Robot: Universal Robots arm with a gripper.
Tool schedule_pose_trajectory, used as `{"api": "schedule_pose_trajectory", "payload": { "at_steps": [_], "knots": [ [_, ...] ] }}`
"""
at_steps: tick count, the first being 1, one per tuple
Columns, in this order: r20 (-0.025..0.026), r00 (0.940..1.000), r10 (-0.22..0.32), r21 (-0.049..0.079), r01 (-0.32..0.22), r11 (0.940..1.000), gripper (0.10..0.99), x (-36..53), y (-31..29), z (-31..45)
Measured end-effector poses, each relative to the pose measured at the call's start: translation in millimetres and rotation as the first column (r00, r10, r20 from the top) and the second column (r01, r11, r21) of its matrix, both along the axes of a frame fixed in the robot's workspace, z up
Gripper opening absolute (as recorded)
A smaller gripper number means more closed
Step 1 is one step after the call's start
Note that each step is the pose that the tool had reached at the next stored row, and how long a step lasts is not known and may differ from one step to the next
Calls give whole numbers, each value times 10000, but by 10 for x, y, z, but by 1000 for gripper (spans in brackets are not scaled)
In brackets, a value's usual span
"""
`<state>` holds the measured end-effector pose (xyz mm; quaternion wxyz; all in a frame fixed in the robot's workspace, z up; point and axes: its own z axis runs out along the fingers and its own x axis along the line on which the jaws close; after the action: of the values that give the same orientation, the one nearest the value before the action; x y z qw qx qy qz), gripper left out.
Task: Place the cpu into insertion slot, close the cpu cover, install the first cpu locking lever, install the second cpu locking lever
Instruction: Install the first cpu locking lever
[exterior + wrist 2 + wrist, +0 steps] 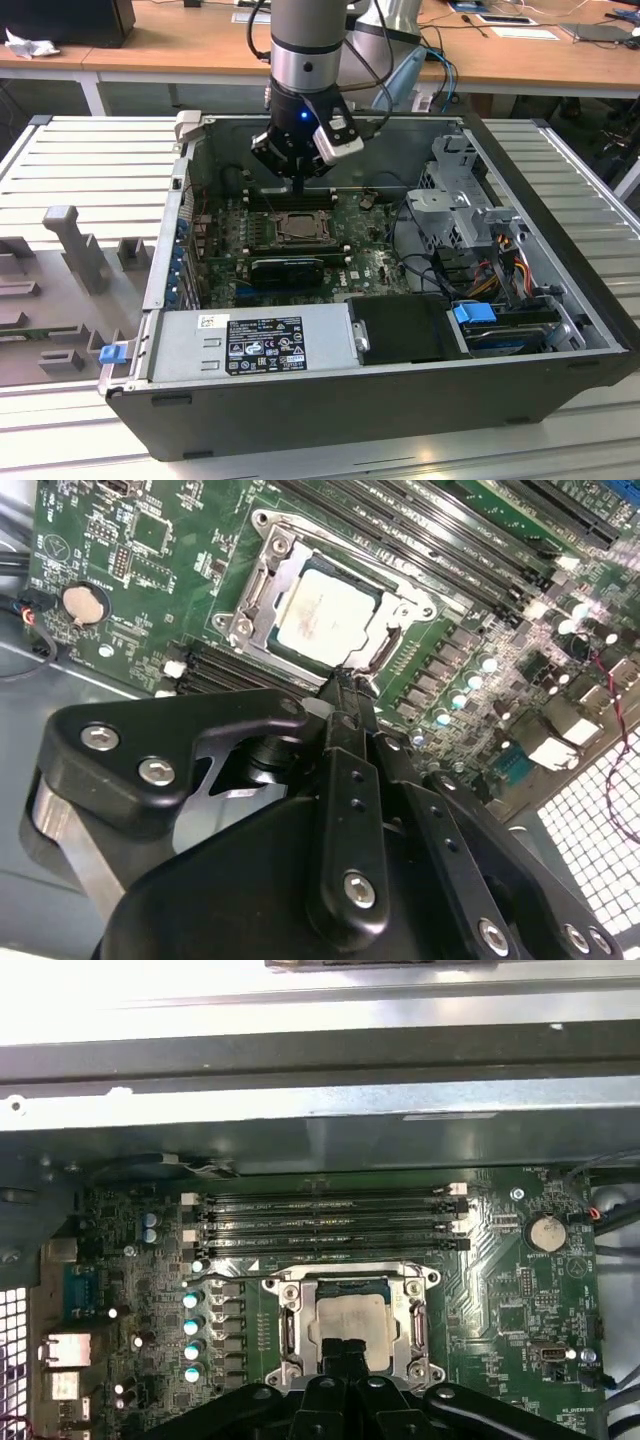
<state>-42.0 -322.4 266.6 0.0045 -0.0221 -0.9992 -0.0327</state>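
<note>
The cpu lies flat in the insertion slot at the middle of the motherboard, framed by the cpu cover; the gripper has its fingers together, holding nothing, at the slot's edge; the cpu is judged light, stiff and fragile, best held by opposite edges.

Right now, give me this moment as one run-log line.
cpu seated in insertion slot | cpu cover flat over it | gripper shut, tips at the cover's edge
</note>
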Motion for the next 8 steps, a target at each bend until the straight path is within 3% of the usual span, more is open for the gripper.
{"api": "schedule_pose_trajectory", "payload": {
  "at_steps": [8],
  "knots": [
    [5, 10000, -2, -1, 2, 10000, 106, -260, 0, 0]
  ]
}}
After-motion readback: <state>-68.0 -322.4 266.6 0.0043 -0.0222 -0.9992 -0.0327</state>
